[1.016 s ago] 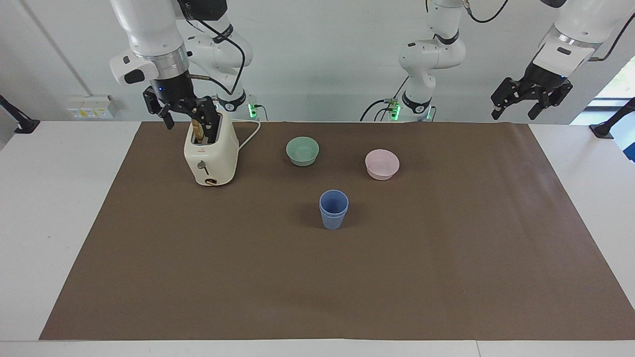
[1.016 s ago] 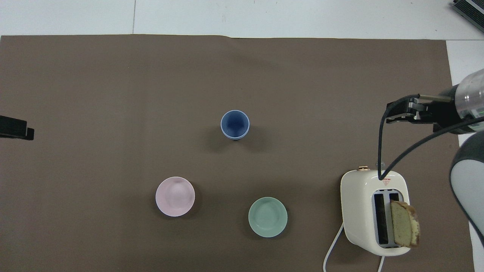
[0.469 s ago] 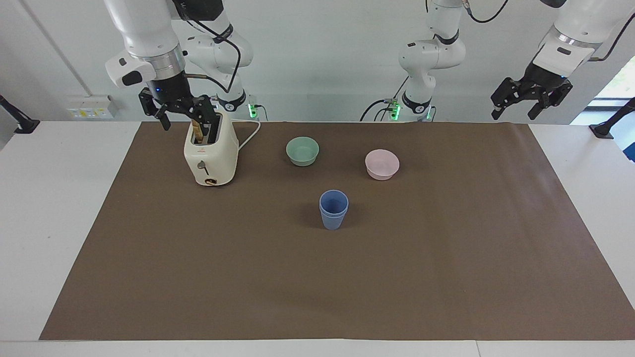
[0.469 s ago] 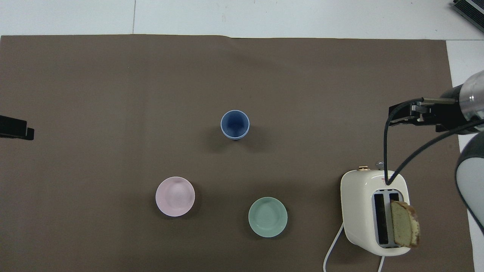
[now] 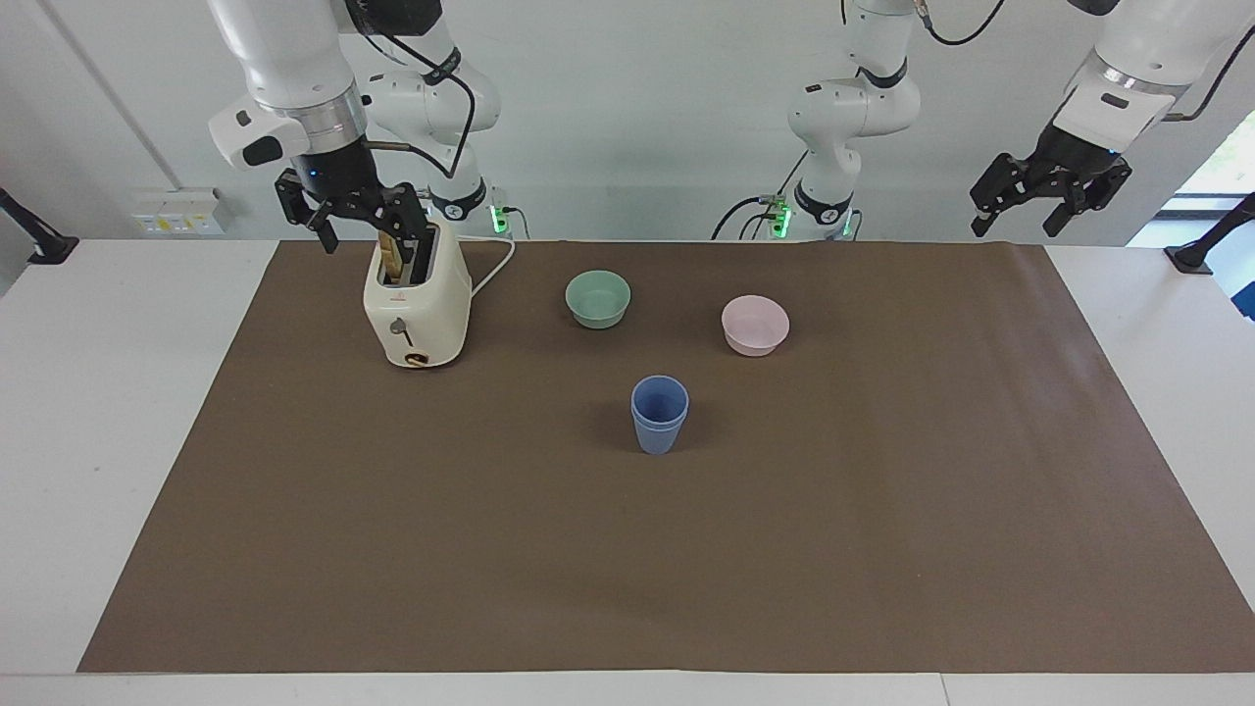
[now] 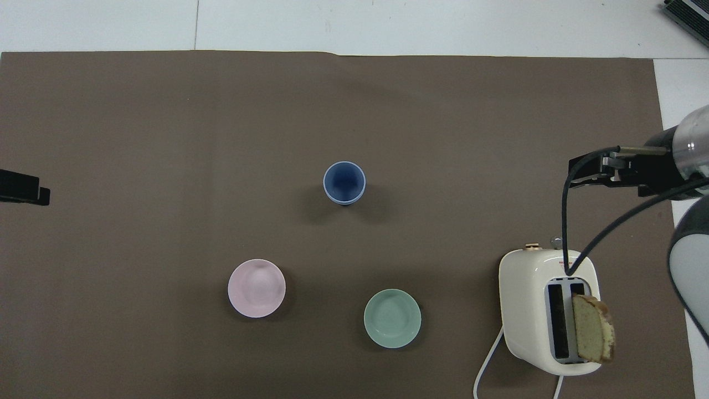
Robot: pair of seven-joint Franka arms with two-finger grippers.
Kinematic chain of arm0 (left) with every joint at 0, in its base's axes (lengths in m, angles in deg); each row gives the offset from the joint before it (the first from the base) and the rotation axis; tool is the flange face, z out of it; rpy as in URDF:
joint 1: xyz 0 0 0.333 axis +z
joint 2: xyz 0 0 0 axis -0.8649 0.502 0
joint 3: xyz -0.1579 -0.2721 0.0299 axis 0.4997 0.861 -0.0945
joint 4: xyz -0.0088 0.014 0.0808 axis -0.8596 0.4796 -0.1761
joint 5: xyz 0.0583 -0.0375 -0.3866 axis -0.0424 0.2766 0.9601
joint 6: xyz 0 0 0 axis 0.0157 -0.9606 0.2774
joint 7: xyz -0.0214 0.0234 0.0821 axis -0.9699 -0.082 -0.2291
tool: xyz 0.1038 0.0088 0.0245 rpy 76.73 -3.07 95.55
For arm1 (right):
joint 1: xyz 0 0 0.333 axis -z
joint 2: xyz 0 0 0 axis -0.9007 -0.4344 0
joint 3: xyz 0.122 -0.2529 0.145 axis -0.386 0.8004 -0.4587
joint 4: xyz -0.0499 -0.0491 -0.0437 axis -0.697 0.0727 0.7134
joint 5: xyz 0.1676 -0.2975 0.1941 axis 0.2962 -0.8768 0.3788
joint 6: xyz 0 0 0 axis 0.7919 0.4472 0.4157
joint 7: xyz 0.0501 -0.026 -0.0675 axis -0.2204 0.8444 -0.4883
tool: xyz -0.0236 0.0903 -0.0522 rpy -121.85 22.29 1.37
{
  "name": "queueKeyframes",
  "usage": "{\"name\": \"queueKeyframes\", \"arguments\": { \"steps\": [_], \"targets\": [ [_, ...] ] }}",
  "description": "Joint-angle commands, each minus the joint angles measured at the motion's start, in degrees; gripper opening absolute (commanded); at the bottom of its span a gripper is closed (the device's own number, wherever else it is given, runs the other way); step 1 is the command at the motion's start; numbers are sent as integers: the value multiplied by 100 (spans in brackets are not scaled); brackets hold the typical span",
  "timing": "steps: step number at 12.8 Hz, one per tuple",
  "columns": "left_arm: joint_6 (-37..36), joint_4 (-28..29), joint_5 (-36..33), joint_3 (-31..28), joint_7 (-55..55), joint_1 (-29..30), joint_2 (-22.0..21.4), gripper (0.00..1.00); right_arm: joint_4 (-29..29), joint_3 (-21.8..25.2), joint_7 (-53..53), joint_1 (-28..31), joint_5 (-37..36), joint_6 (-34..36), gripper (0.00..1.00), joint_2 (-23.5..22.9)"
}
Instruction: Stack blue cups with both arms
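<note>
The two blue cups [image 5: 659, 417] stand upright, one nested inside the other, on the middle of the brown mat; they also show in the overhead view [image 6: 344, 183]. No gripper touches them. My right gripper [image 5: 368, 224] hangs open and empty over the toaster at the right arm's end; the overhead view [image 6: 597, 169] shows it too. My left gripper [image 5: 1022, 208] waits, open and empty, raised at the left arm's end of the table; only its tip [image 6: 22, 188] shows in the overhead view.
A cream toaster [image 5: 417, 304] with a slice of bread [image 6: 592, 328] in one slot stands near the right arm. A mint-green bowl [image 5: 598, 298] and a pale pink bowl [image 5: 755, 325] sit nearer to the robots than the cups. The brown mat [image 5: 882, 510] covers the table.
My right gripper has stayed almost still over the toaster. The cups, the bowls and the left arm have not moved.
</note>
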Motion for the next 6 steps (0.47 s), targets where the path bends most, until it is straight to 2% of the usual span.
{"name": "queueKeyframes", "arguments": {
  "steps": [1, 6],
  "targets": [
    [-12, 103, -51, 4, 54, 15, -118, 100, 4, 122, -191, -69, 147, 285, 100, 94],
    [-12, 103, -51, 4, 54, 15, -118, 100, -14, 210, -586, -131, 322, 285, 100, 121]
  ]
}}
